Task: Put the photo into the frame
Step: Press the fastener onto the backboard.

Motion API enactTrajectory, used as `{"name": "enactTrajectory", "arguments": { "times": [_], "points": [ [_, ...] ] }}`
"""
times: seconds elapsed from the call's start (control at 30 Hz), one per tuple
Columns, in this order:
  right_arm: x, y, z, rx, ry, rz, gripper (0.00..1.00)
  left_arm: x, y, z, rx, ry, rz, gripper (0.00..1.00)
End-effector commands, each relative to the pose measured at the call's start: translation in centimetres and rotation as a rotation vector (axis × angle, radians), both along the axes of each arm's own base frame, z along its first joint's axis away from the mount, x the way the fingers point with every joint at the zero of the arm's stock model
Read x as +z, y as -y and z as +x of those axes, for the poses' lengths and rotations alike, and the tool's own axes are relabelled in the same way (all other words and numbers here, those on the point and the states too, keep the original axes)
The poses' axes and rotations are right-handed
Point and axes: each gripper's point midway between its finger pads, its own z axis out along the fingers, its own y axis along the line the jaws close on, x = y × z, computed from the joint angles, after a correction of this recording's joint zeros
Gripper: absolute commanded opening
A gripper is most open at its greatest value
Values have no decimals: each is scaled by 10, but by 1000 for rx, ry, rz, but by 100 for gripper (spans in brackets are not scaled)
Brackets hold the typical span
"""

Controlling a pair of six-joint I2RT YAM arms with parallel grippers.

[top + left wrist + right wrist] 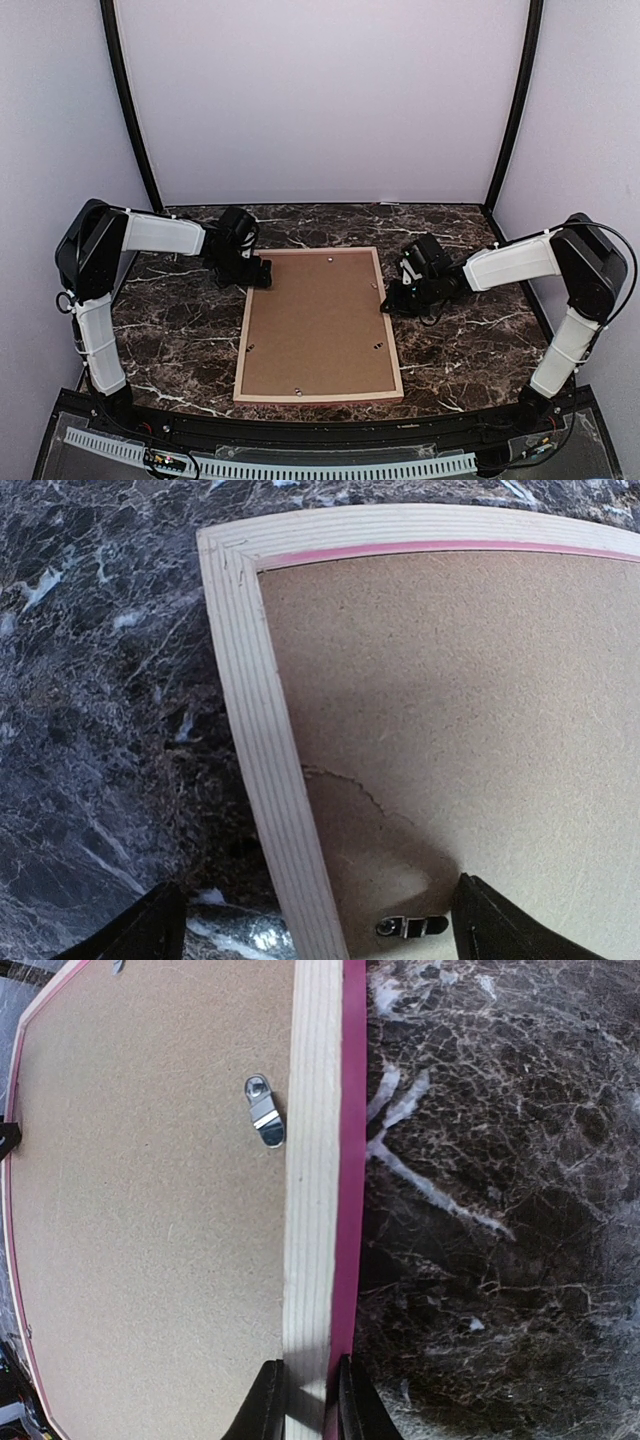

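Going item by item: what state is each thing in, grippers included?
Pink-red wooden picture frame: face down, flat on dark marble table.
Brown cardboard backing board: seated in frame's back.
Left gripper: open, straddling frame's left rail.
Right gripper: shut on frame's right rail.
Photo: not visible.

The frame [320, 395] lay face down, its front hidden against the desk [170, 330]; the backing board [315, 320] covered whatever sat inside. Both wrist views cropped the frame.

Robot lab booth, plain pale walls [320, 100], marble-look table [180, 330], two bolted arms [160, 235]
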Motion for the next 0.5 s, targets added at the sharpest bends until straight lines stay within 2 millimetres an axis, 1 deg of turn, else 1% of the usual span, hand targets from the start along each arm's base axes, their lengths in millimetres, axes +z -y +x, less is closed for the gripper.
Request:
{"name": "enactTrajectory", "arguments": {
  "times": [0.0,0.23,0.4,0.47],
  "points": [
    [-10,-6,-7,18,-33,16,15,5,-2,11,35,21,4,96],
    [-10,-6,-8,16,-34,24,15,-2,-9,6,53,-4,26,95],
    [-10,-5,-10,16,-36,26,15,-5,-15,-2,61,-20,39,94],
    [-10,-5,-10,14,-35,26,15,-8,-17,-8,61,-31,41,93]
  ]
}}
